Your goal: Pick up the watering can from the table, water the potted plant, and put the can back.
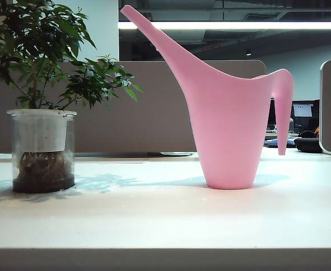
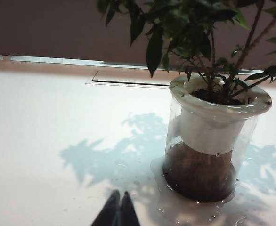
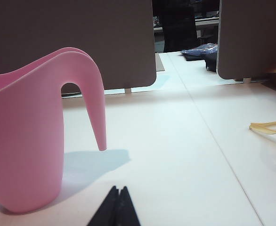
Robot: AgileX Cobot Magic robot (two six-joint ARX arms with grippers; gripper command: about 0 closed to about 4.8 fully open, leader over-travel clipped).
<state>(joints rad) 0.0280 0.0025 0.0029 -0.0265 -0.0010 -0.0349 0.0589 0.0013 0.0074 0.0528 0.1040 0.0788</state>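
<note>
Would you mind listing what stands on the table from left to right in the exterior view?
potted plant → watering can, both on the table; neither the left gripper nor the right gripper shows there.

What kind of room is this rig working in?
Probably an open-plan office: grey partition panels behind the table, a computer monitor beyond, and ceiling strip lighting.

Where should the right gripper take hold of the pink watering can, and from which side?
Probably the thin curved handle of the watering can: it arches clear of the body on the side facing the right gripper, so the jaws, now shut, must open and come from that side.
</note>
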